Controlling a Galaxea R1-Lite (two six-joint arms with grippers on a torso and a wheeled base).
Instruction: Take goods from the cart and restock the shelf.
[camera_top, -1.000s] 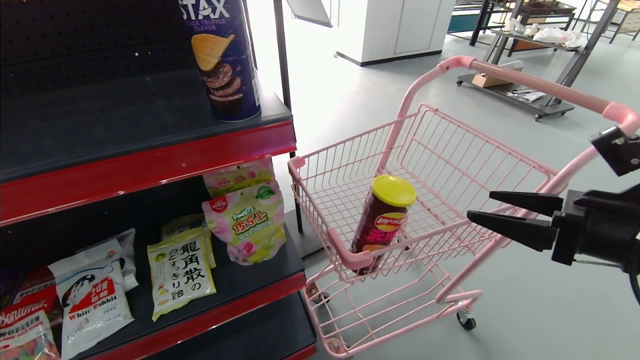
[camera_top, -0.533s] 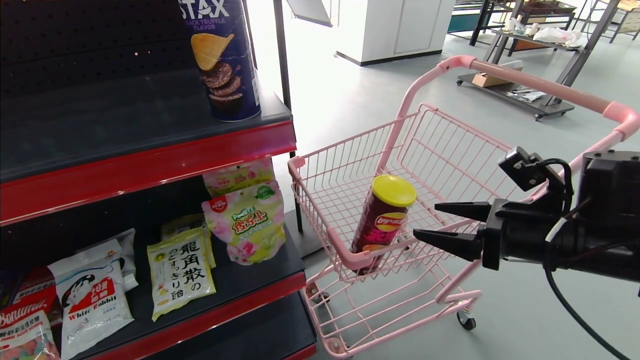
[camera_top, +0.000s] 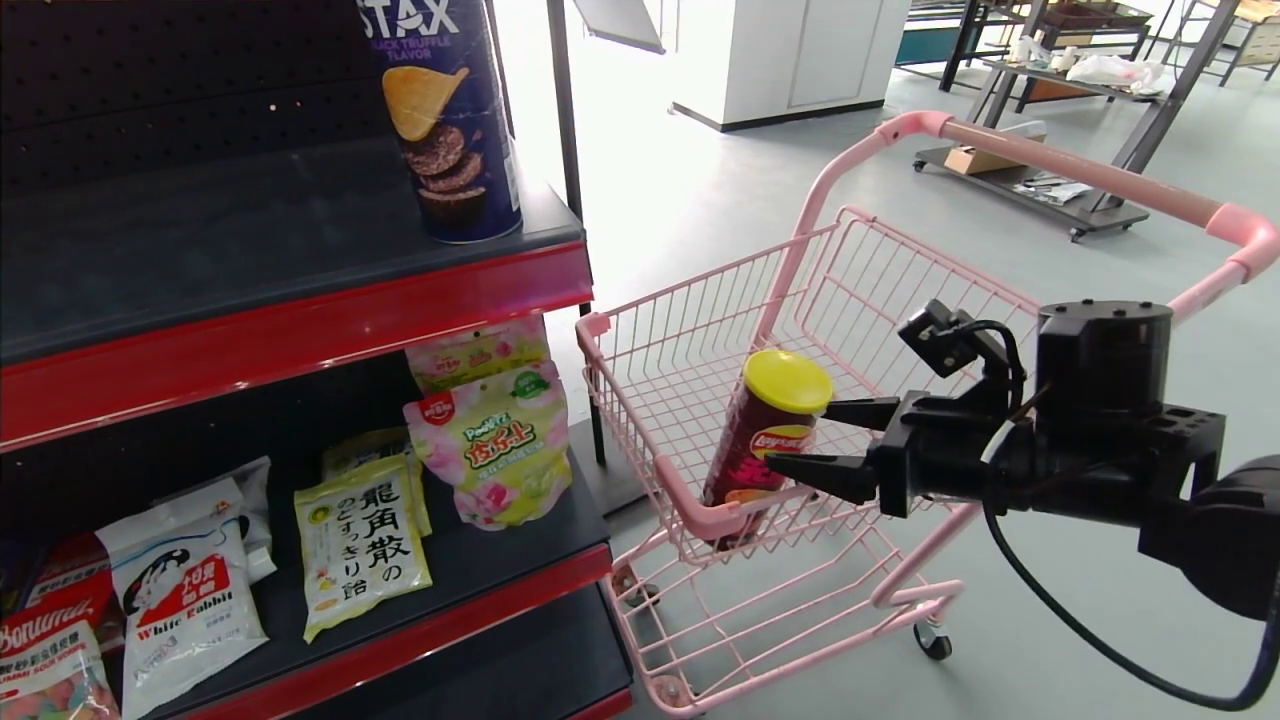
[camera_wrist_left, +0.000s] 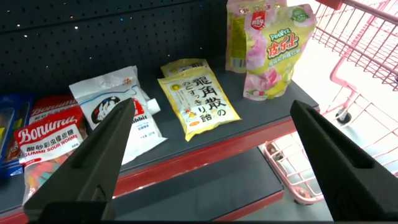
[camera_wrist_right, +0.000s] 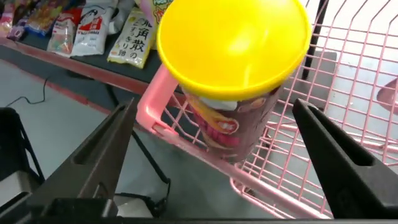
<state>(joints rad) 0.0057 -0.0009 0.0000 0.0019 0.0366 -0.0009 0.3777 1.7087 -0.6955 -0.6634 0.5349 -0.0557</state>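
A maroon chip can with a yellow lid (camera_top: 768, 440) (camera_wrist_right: 233, 74) leans in the front corner of the pink cart's basket (camera_top: 640, 420). My right gripper (camera_top: 815, 440) (camera_wrist_right: 214, 155) is open, its fingertips level with the can's upper part and just to its right, not touching. A dark blue chip can (camera_top: 450, 120) stands on the upper shelf (camera_top: 250, 260). My left gripper (camera_wrist_left: 211, 149) is open in front of the lower shelf (camera_wrist_left: 205, 155), with nothing between its fingers.
The lower shelf (camera_top: 480, 560) holds snack bags: a yellow one (camera_top: 365, 555), white ones (camera_top: 180, 600) and pink-green pouches (camera_top: 495, 440). The cart's pink handle (camera_top: 1090, 170) rises at the right. Grey floor lies behind the cart; a trolley (camera_top: 1040, 190) stands far off.
My right gripper has moved left from the cart's handle side, over the basket, up to the yellow-lidded can. It stayed open. The can and cart have not moved.
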